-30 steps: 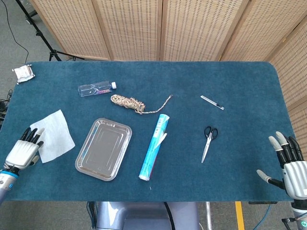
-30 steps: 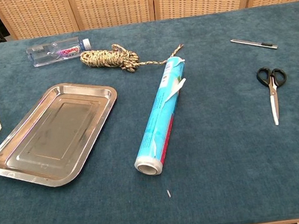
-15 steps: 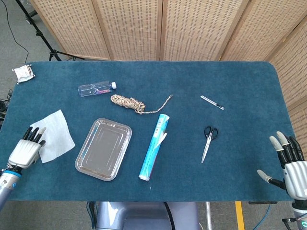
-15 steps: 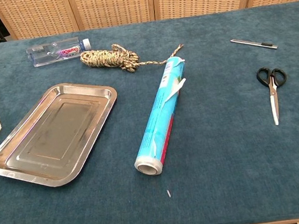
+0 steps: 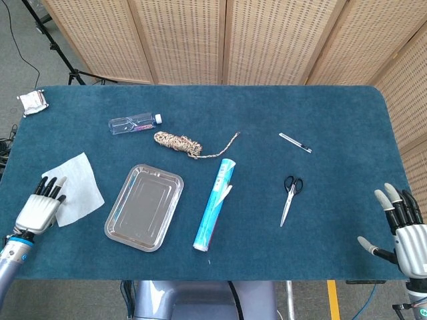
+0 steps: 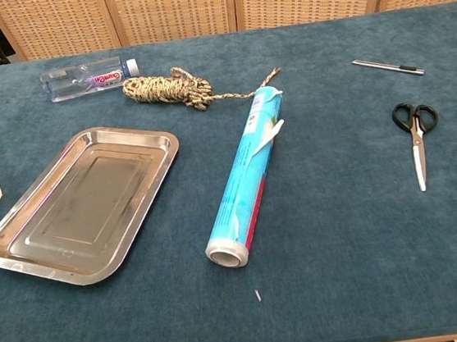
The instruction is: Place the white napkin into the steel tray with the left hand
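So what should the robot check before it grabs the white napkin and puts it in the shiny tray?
1. Napkin in reach: ok. The white napkin lies flat beside the left hand.
2. Hand free: ok. The left hand holds nothing; its fingers are at the napkin's near edge.
3. Grip made: not ok. The napkin is not pinched or lifted.
4. Tray ready: ok. The steel tray holds nothing.
5. Path clear: ok. Only bare table lies between napkin and tray.
6. Other hand out of the way: ok. The right hand is far off at the table's other end, fingers spread.
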`<state>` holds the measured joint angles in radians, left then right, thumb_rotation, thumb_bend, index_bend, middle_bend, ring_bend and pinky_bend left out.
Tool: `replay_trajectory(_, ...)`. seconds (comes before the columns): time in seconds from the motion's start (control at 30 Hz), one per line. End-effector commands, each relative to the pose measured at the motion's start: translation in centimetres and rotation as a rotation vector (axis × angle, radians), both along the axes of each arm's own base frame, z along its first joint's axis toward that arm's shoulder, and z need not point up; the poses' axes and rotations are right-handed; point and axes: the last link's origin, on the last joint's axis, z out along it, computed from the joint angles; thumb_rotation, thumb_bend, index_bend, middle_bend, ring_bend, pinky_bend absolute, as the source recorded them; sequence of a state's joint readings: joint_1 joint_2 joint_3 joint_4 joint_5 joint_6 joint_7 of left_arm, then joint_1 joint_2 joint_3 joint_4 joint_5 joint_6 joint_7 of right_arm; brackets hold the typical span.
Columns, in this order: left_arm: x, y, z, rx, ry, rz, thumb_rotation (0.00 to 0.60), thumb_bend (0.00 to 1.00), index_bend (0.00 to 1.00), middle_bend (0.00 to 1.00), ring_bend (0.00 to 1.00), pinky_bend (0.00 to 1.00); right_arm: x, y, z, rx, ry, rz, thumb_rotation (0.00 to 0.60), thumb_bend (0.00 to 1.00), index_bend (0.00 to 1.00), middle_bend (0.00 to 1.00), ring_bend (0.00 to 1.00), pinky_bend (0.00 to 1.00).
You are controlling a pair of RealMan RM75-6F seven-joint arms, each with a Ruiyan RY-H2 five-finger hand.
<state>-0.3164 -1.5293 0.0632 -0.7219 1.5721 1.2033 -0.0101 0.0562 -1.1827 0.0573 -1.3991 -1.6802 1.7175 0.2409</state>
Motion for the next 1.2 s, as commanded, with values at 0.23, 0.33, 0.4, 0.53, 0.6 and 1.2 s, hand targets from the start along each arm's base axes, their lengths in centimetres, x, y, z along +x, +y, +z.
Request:
replay_trajectory(0.23, 0.12, -0.03, -0.14, 0.009, -0.01, -0.004, 0.6, 0.37, 0.53, 0.0, 0.0, 0.0, -0.01, 0.03, 0.06, -0.002, -0.002, 0.0, 0.6, 0.0, 0.0, 0.0, 0.0, 0.0)
replay_trajectory(0.33, 0.09, -0.05, -0.25, 0.008, -0.007, -0.003, 0.6, 0.38, 0.55, 0.0, 0.0, 0.0, -0.01, 0.04, 0.09, -0.002, -0.004, 0.001, 0.6, 0.0, 0.0, 0.0, 0.0, 0.0)
replay_trajectory(0.4, 0.04, -0.06, -0.33, 0.008, -0.004, -0.001, 0.6, 0.38, 0.56, 0.0, 0.0, 0.0, -0.01, 0.04, 0.09, -0.002, -0.003, 0.001, 0.6, 0.0, 0.0, 0.0, 0.0, 0.0)
replay_trajectory(0.53, 0.01, -0.06, -0.42, 0.011, -0.006, 0.001, 0.6, 0.4, 0.6, 0.0, 0.0, 0.0, 0.01, 0.05, 0.04, -0.001, -0.002, 0.003, 0.6, 0.0, 0.0, 0.0, 0.0, 0.0)
replay_trajectory(0.6, 0.05, -0.03, -0.39, 0.017, -0.007, -0.002, 0.6, 0.41, 0.62, 0.0, 0.0, 0.0, 0.01, 0.04, 0.02, 0.0, -0.001, 0.003, 0.6, 0.0, 0.0, 0.0, 0.0, 0.0)
replay_trajectory(1.2, 0.83, 0.09, 0.52, 0.069, -0.026, -0.045, 0.6, 0.51, 0.69, 0.0, 0.0, 0.0, -0.02, 0.02, 0.05, 0.001, -0.003, 0.0, 0.6, 0.0, 0.0, 0.0, 0.0, 0.0)
